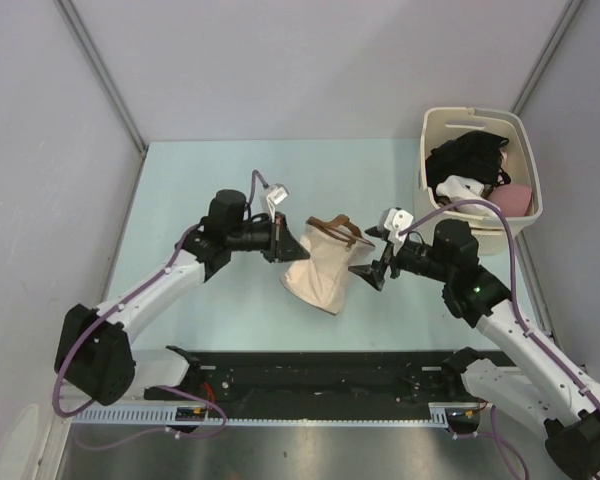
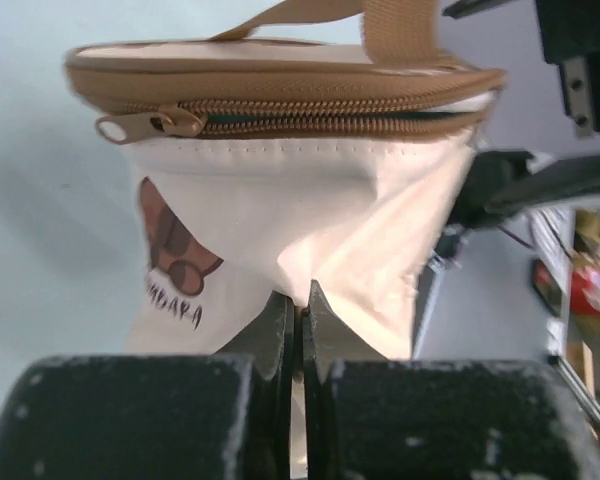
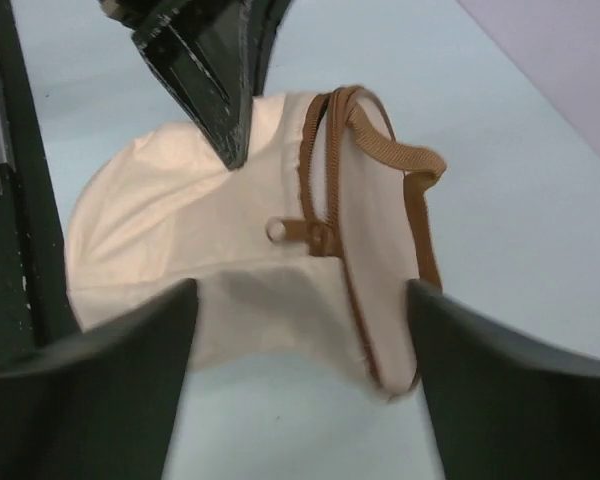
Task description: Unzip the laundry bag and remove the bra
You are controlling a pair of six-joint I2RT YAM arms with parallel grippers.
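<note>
Basket point(image 1: 480, 113) of cream plastic, one only, sits at the far right corner of the surface point(image 1: 180, 180) with dark and pink garments inside, well apart from the single laundry bag point(image 1: 323, 262). The bag hangs above mid-surface between two arms. Left pincer point(image 2: 300, 305) is pressed together on a fold of the bag's cloth. Right pincer point(image 3: 302, 295) stands spread beside the zipped rim, one zipper pull point(image 3: 277, 230) before it. Bare surface lies behind and leftward.

laundry bag point(image 1: 318, 268) held above table point(image 1: 200, 170), basket point(image 1: 427, 165) far right
</note>
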